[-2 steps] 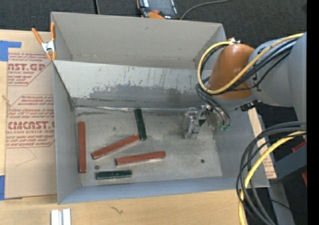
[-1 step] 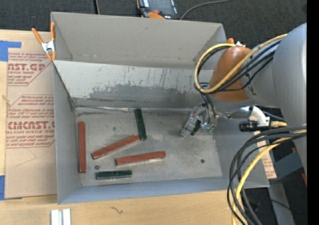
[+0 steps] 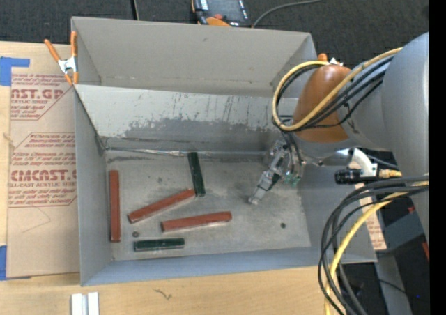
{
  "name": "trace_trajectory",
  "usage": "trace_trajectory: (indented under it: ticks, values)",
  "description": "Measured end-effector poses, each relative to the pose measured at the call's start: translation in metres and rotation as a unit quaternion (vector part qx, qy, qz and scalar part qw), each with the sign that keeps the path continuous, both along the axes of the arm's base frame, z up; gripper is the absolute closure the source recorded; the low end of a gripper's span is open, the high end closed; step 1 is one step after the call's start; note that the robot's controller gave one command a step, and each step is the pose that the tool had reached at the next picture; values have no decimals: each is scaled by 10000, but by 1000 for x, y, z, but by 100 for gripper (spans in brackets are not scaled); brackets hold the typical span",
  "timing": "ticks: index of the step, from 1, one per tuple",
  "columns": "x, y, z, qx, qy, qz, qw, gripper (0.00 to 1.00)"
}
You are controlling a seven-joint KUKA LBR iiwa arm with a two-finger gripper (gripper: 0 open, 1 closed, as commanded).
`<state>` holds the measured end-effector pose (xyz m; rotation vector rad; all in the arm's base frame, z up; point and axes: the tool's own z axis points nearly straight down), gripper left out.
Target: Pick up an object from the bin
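Note:
My gripper [image 3: 259, 191] hangs low over the right part of the bin floor, tilted down and to the left, with bare floor beneath its tip. Nothing shows in it. Nearest to it on the left lies a red-brown stick [image 3: 196, 221], almost level. A dark green stick [image 3: 196, 174] lies lengthwise up the floor, farther left and higher. From its lower end a second red-brown stick [image 3: 162, 205] slants down to the left.
A third red-brown stick [image 3: 113, 205] lies along the bin's left wall. A short dark green stick [image 3: 159, 244] rests near the front wall. The arm with its orange cover and yellow cables fills the right side above the bin.

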<state>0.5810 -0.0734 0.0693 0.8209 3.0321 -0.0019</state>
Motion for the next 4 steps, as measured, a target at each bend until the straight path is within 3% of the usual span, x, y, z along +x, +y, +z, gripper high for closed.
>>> trace_trajectory:
  ticks: [1, 2, 3, 4]
  values:
    - [6, -44, 1, -6, -12, 906, 9959, 0]
    - [1, -52, 0, 3, -5, 3237, 9462, 0]
    - [1, -51, 1, 10, -12, 3233, 9463, 100]
    - [0, -68, 143, -21, -51, 2640, 9645, 100]
